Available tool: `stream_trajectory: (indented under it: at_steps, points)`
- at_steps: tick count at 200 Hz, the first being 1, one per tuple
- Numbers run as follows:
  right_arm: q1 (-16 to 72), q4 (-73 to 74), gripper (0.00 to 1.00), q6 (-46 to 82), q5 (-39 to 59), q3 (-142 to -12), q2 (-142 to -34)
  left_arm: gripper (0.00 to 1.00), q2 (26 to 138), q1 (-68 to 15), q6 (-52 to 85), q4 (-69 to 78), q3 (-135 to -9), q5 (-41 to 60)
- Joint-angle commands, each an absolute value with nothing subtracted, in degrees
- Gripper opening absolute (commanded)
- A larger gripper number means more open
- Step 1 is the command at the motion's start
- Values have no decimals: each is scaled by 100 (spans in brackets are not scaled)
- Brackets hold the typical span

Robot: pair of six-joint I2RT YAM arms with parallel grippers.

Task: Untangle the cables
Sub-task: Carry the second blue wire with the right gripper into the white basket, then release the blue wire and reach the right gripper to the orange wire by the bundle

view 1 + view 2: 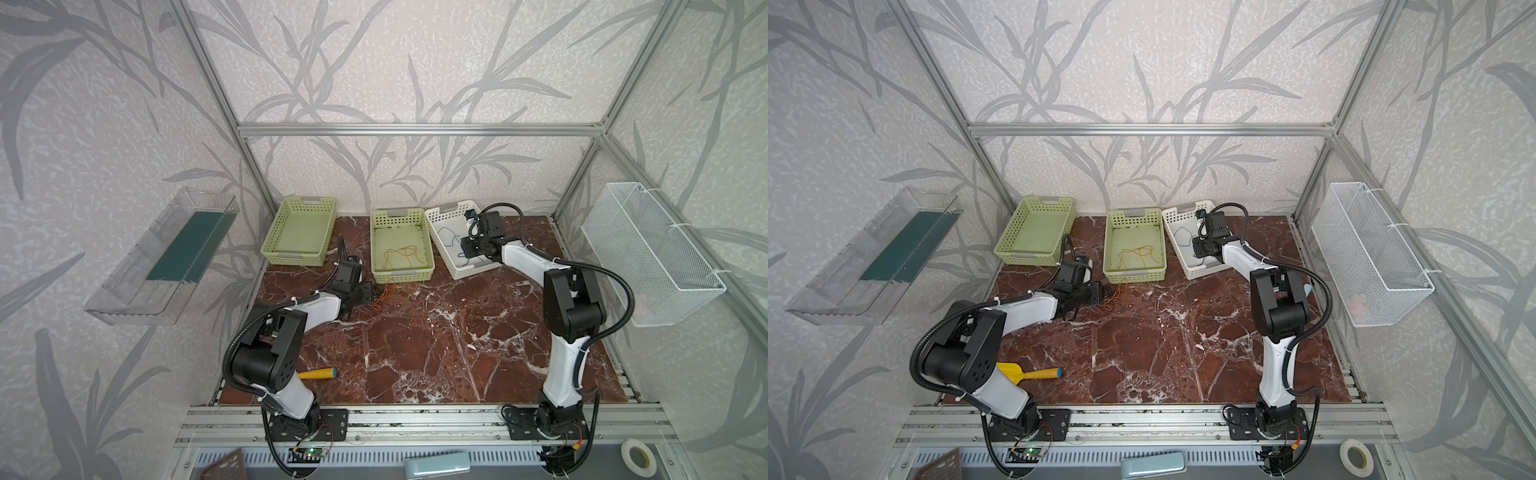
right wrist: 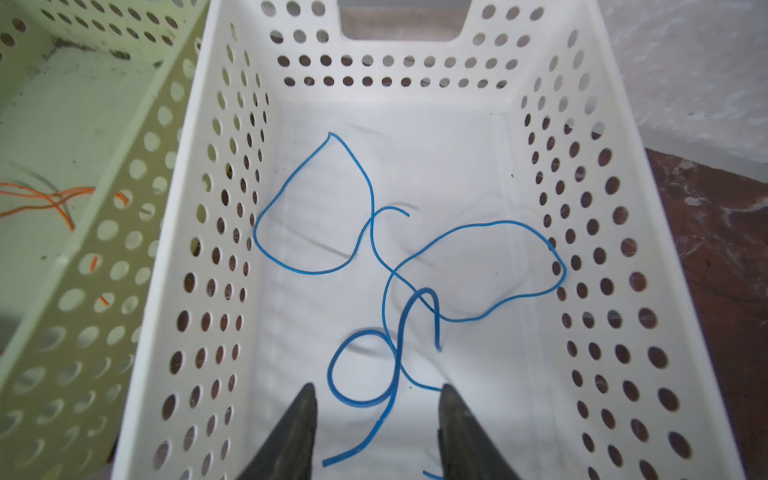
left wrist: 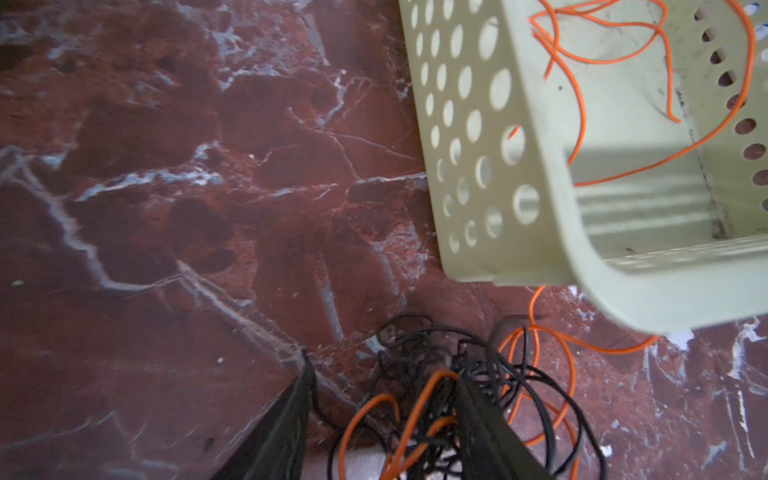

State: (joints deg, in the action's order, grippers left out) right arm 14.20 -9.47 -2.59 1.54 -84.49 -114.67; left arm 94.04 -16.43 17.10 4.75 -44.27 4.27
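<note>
A tangle of black and orange cables (image 3: 440, 376) lies on the marble table just in front of the middle green basket (image 1: 401, 214). My left gripper (image 3: 382, 370) stands open with this tangle (image 1: 380, 297) between its fingers. Loose orange cables (image 1: 401, 253) lie inside that basket (image 3: 465, 124), and one orange strand trails out under its front wall. My right gripper (image 2: 378, 386) hangs open over the white basket (image 1: 446, 210). Blue cables (image 2: 424, 290) lie loose on the basket floor, one end between the parted fingertips. In both top views the right gripper (image 1: 1200, 245) reaches into the white basket.
An empty green basket (image 1: 307, 201) stands at the back left. A yellow scoop (image 1: 1030, 374) lies near the left arm's base. A white mesh basket (image 1: 656, 253) hangs on the right wall and a clear tray (image 1: 162, 257) on the left wall.
</note>
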Motion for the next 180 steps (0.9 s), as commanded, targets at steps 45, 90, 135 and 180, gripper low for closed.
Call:
stream_trajectory:
  at_steps: [45, 90, 135, 180]
  points:
    - [1436, -887, 57, 162, 575, -6994, -9502, 22, 9564, -1667, 1565, 587, -4553, 1499]
    - [2056, -837, 57, 178, 563, -6090, -8585, 4, 9490, -2056, 1515, 798, -4411, 1868]
    - [2792, -706, 56, 490, 1011, -5472, -8443, 0, 9460, -2586, 1327, 1023, -4374, 1966]
    - [3316, -475, 54, 1040, 1467, -5326, -9231, 0, 9660, -2777, 1425, 1159, -4561, 2153]
